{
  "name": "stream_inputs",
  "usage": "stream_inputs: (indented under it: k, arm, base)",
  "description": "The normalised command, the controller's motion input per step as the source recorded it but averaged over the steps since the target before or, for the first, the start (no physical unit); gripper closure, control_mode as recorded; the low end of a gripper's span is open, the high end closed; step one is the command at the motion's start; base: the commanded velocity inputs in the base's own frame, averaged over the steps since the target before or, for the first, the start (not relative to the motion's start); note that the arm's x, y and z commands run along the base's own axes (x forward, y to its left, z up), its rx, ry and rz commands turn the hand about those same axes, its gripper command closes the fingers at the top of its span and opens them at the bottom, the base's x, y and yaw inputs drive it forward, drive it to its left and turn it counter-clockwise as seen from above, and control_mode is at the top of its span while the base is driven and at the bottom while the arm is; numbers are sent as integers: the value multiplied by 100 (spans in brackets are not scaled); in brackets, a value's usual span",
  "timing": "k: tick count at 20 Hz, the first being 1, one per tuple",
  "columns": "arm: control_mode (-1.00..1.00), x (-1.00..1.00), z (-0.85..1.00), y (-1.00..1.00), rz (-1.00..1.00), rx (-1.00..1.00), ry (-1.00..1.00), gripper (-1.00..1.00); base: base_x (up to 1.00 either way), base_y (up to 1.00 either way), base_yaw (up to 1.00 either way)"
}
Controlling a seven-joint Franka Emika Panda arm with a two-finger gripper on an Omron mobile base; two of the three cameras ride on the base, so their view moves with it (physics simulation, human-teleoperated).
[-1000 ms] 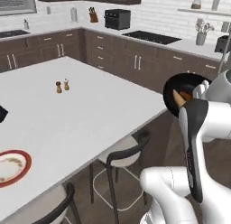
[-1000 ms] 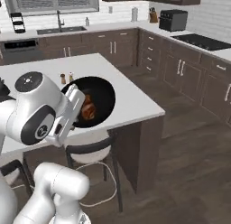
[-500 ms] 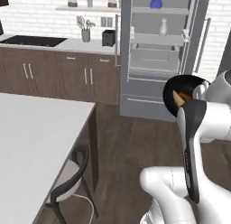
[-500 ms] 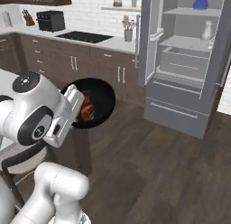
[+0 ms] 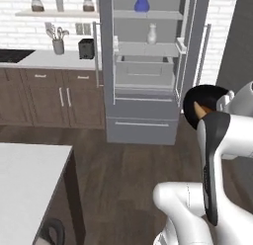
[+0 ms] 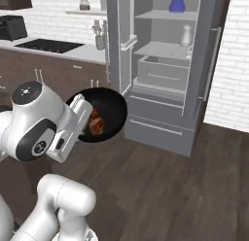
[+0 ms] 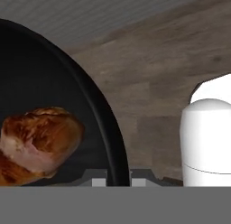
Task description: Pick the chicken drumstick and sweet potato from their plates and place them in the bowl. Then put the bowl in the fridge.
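Observation:
The glossy black bowl (image 5: 206, 98) (image 6: 108, 111) (image 7: 40, 83) hangs tilted in the air in front of my hand. My gripper (image 7: 118, 181) is shut on its rim, one fingertip on each side. Inside it lies the reddish-brown chicken drumstick (image 7: 38, 144) (image 6: 95, 124). The tan sweet potato (image 5: 199, 109) pokes out beside the hand. The fridge (image 5: 142, 130) (image 6: 160, 130) stands ahead across the wood floor with its doors swung open and its light grey shelves showing. The plates are out of view.
On the fridge shelves stand a blue vase (image 5: 142, 1) and a white bottle (image 5: 152, 34), above a grey drawer (image 5: 144, 66). A counter on the left holds a utensil pot (image 5: 58, 45) and a black toaster (image 5: 86, 48). The island corner (image 5: 29, 175) lies at the lower left.
The whole picture has swung from the island counter round to the open fridge, which now stands nearer, so the base has moved. The bowl stays in my grip at the same spot.

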Motion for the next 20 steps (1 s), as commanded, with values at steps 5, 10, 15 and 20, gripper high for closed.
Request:
stream_inputs:
  k: [5, 10, 15, 20]
  arm:
    - [100, 0, 0, 0, 0, 0, 0, 100]
    - [100, 0, 0, 0, 0, 0, 0, 100]
    - [100, 0, 0, 0, 0, 0, 0, 100]
    - [100, 0, 0, 0, 0, 0, 0, 100]
  base:
    - [100, -6, 0]
    - [100, 9, 0]
    - [100, 13, 0]
    - [100, 0, 0]
